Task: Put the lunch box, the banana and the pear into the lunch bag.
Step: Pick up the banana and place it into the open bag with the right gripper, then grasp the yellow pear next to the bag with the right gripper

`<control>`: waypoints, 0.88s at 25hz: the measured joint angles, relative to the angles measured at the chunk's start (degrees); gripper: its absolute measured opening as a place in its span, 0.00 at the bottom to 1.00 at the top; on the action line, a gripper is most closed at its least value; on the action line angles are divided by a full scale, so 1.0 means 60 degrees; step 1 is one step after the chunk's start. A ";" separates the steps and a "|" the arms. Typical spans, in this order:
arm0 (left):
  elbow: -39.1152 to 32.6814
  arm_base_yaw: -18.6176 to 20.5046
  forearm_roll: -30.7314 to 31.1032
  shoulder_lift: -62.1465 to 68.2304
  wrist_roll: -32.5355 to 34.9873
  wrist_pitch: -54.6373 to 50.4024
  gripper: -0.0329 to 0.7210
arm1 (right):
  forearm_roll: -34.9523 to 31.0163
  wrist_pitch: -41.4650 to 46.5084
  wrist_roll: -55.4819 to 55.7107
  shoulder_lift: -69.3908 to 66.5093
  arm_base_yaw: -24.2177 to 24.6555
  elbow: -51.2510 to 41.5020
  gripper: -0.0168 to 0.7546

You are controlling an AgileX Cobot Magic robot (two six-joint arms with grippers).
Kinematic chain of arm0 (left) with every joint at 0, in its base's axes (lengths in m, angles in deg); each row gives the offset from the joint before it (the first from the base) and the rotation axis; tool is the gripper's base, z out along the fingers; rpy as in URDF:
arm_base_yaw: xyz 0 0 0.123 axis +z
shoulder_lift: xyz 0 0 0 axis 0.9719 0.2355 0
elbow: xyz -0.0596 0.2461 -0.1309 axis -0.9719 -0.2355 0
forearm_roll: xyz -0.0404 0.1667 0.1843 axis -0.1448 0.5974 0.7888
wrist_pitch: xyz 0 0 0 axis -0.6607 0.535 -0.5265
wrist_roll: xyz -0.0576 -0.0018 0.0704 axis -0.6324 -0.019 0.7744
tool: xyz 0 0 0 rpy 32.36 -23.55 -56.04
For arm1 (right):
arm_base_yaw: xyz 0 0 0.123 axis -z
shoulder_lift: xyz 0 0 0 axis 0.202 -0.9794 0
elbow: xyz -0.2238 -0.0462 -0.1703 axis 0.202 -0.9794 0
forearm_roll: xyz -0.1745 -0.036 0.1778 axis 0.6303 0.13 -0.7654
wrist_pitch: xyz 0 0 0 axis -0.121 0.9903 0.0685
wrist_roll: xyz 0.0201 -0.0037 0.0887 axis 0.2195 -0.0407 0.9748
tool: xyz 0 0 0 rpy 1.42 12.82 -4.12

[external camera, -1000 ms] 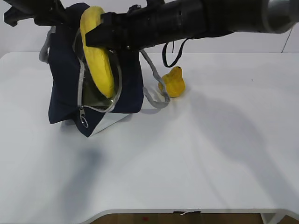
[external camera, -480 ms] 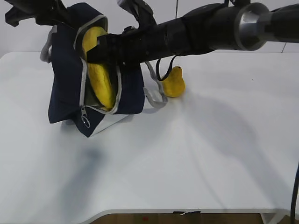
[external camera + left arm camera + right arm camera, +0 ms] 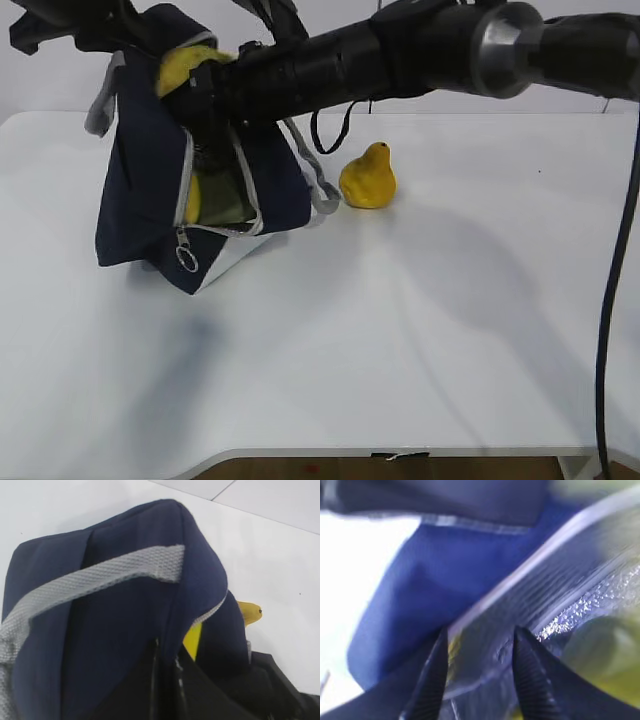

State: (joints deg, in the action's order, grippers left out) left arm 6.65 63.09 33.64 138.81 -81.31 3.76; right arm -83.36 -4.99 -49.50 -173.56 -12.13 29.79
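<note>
Right gripper half-open inside lunch bag, banana mostly inside

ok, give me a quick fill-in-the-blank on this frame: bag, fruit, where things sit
1. The small golden-yellow pear sits on the white ____, outside the bag.
2. The long yellow banana pokes out of the boxy ____-blue fabric lunch bag.
3. The bag's inner lining is shiny ____ foil.
4. The pear lies to the ____ of the bag in the exterior view.

Missing words: table; navy; silver; right
</note>
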 joint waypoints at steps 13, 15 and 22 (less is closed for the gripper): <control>0.0000 0.0000 0.0000 0.0000 0.0074 -0.0007 0.04 | 0.1278 0.0266 0.0619 -0.0073 -0.0216 0.0354 0.56; 0.0000 0.0000 0.0000 0.0000 0.0094 -0.0007 0.04 | 0.1775 0.0286 0.0969 -0.0073 -0.0216 0.0583 0.56; 0.0000 0.0000 0.0390 0.0000 0.0134 -0.0007 0.04 | 0.6408 0.2105 0.4431 0.0215 -0.0101 0.2281 0.57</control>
State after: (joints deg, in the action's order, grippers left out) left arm 6.65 63.09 35.98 138.81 -80.50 3.71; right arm -44.91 7.63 -22.92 -172.27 -12.74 43.47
